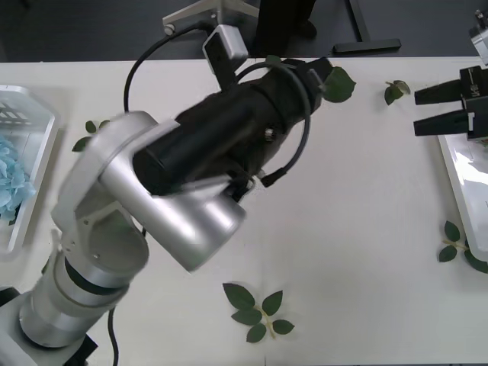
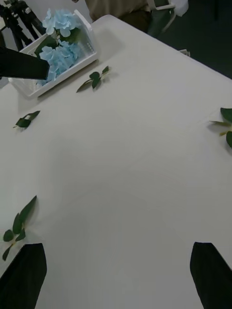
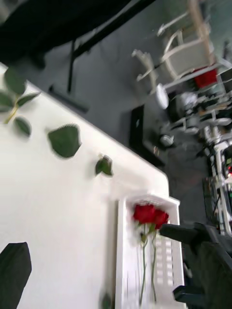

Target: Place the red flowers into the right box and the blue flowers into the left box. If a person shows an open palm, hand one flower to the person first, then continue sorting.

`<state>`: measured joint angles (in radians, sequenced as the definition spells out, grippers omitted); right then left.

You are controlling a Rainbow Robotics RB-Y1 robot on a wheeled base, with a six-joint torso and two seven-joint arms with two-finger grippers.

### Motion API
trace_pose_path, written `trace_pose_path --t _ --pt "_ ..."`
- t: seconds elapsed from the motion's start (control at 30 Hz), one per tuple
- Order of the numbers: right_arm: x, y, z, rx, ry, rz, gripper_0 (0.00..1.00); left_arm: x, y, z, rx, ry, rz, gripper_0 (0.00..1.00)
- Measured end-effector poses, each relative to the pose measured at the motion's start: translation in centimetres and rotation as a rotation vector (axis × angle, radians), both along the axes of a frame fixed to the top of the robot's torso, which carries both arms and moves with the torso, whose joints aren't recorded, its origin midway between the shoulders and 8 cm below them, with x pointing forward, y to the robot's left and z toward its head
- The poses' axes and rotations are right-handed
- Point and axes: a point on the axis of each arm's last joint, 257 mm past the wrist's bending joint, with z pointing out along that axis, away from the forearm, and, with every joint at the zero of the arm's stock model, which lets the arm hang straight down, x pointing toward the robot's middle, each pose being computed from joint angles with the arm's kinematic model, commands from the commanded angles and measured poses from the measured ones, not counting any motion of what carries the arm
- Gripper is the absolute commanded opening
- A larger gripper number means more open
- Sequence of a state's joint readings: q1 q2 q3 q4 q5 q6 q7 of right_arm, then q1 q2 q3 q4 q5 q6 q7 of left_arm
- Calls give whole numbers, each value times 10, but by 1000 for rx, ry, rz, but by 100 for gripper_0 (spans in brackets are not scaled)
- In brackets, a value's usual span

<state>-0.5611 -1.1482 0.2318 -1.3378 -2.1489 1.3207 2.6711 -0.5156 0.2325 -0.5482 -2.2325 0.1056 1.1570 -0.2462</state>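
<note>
Front view: the right pincer (image 1: pixel 418 110), black fingers, hovers wide open and empty over the white table (image 1: pixel 343 229). It sits just inboard of the right box (image 1: pixel 457 164), a shallow white plastic tray. The left arm reaches far across, and the left pincer (image 1: pixel 316 76) is at the table's far edge. It is open.

Left wrist view: the red flowers (image 3: pixel 150 215), deep-red artificial roses on thin green stems, lie inside the right box. They are right beside the right pincer, heads toward the tray's far end.

Right wrist view: the blue flowers (image 2: pixel 60 48), fluffy pale-blue artificial hydrangeas, lie well ahead of the right pincer, across the table. They are in the left box (image 2: pixel 63 77), a white ribbed-floor tray. How many of either colour, unclear.

Green leaf sprigs (image 1: pixel 255 313) lie loose on the table between the pincers. They aren't task items.

Handling, as a guess:
- Both flower types look very light, with soft fabric heads that squash and spring back.
- The stems are thin and probably bendy, so they could slip or twist in a loose pinch.
- Best hold is on the stem just below the head, squeezed narrow, not on the bloom.
- Hydrangea heads are wider and may snag the tray rim.
</note>
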Motion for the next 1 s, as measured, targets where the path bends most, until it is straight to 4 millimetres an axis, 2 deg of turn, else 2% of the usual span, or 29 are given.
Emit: trace_pose_path --t 0.07,0.27,0.37,0.53,0.77,1.0 --pt "-10 -3 -4 -6 16 6 87 1 17 -1 39 34 -36 100" --pt "-24 -1 -3 29 43 20 86 5 72 11 315 -98 -193 100" --pt "-26 3 1 47 43 29 87 -3 87 12 296 -90 -254 100" --pt "-22 11 9 72 20 22 87 -21 114 -4 269 -95 -331 100" --pt "-22 16 15 89 12 26 87 -62 145 -40 461 -394 -521 100" --pt "-22 16 15 90 13 26 87 -82 168 -53 255 -341 -540 100"
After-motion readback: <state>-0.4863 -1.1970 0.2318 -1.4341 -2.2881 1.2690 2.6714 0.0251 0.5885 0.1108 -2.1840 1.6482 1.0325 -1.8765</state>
